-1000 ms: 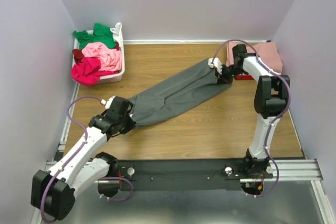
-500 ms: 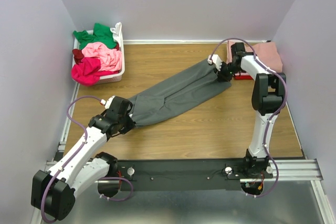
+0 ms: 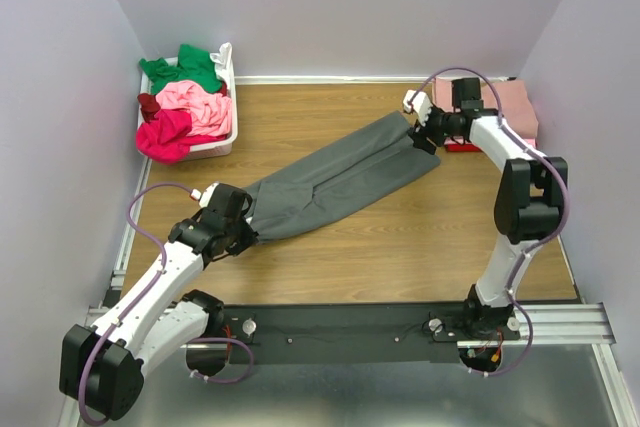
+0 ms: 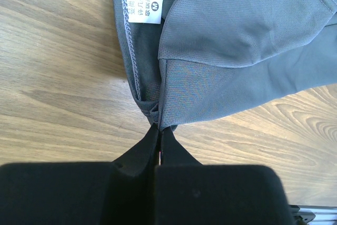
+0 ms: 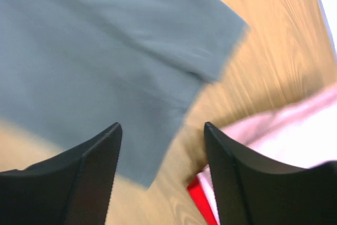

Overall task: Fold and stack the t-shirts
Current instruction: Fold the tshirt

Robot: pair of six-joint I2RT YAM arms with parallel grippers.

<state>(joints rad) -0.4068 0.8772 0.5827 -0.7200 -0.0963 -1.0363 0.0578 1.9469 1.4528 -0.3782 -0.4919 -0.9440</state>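
Top view — dark grey t-shirt (image 3: 335,175) lies stretched in a long diagonal band across the wood-grain tabletop (image 3: 400,237), mostly smooth, with a few lengthwise creases. Left claw (image 3: 244,219) sits at its near-left end and right claw (image 3: 424,133) at its far-right end. White plastic basket (image 3: 233,107) stands far left, holding a crumpled heap of coloured shirts (image 3: 190,102). Folded dusty rose t-shirt (image 3: 510,107) lies far right, on a red t-shirt (image 3: 462,147).

Left wrist: left claw is pinched tight on the grey shirt's corner at a stitched seam. A white label (image 4: 147,6) shows inside the hem; the fabric is a fine knit.

Right wrist: blurred. Right claw's black fingers stand apart, gripping nothing — flat grey cloth lies beneath, with pink and red cloth beside it.
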